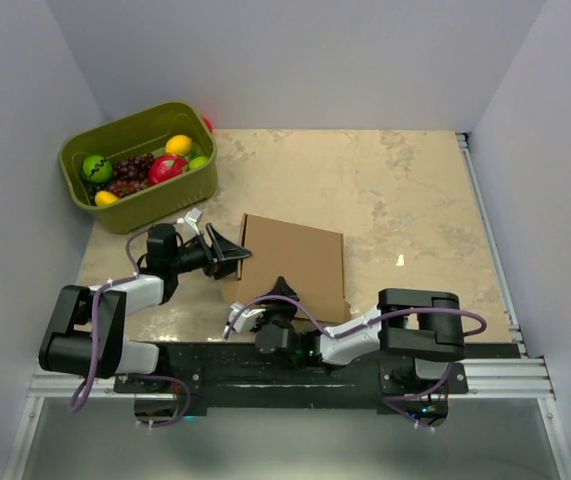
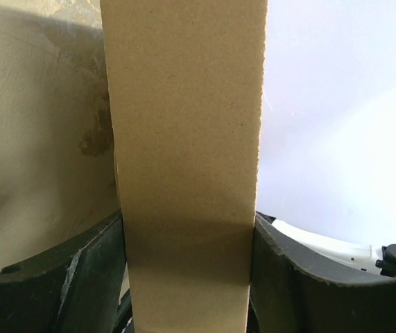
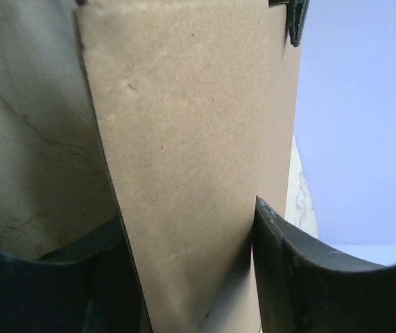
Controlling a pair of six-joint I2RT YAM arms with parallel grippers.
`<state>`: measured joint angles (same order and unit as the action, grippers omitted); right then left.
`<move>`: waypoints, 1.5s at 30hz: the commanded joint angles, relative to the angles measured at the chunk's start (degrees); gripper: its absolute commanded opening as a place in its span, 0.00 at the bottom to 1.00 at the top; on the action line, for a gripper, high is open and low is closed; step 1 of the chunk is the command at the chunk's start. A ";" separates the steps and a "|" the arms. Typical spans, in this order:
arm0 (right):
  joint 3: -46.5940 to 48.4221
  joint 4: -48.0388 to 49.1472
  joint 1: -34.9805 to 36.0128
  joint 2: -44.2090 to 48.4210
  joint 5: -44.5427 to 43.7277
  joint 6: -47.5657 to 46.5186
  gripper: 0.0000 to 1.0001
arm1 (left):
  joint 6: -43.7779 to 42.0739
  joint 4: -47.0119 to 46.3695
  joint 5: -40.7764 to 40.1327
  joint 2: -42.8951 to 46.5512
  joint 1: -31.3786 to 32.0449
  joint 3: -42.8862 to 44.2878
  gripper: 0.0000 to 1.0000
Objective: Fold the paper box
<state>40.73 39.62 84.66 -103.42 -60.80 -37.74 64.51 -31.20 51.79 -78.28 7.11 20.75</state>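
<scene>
Over a mottled beige table, between pale walls, the paper box is held up.

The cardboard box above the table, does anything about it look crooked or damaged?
No damage shows. The paper box is slightly skewed above the table, its edges held by the left gripper and right gripper.

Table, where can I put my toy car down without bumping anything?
Best spot: the bare table right of the paper box, out to the side rail, and behind it to the back wall. Crowded: the left, between green bin, left end effector and box, and the near edge by the right end effector.
</scene>
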 commanded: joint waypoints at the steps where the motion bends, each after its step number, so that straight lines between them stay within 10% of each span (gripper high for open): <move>1: -0.21 1.79 -1.69 3.74 1.72 3.81 0.41 | 2.81 -3.68 4.72 1.64 0.00 -0.71 0.00; 7: 0.84 -5.76 -2.22 6.55 4.98 7.85 0.35 | 2.90 -7.98 5.16 1.64 0.00 -0.10 0.04; 12: 2.60 -20.85 -5.38 14.54 12.79 15.75 0.30 | -1.48 -6.87 4.20 3.74 -0.08 0.07 0.66; 18: 6.64 -36.68 -11.71 24.03 24.82 20.33 0.29 | -12.38 5.26 -0.19 10.07 -2.80 2.62 1.00; 30: 19.54 -58.76 -16.63 26.16 36.70 22.09 0.28 | -32.69 30.48 -19.50 28.77 -5.62 11.06 1.00; 45: 41.60 -83.20 -27.26 17.39 58.05 21.83 0.23 | -39.03 20.25 -14.81 43.83 -5.62 4.13 1.00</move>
<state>75.44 -36.18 59.94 -82.78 -11.44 -16.34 25.80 -2.66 31.53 -35.11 1.89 27.22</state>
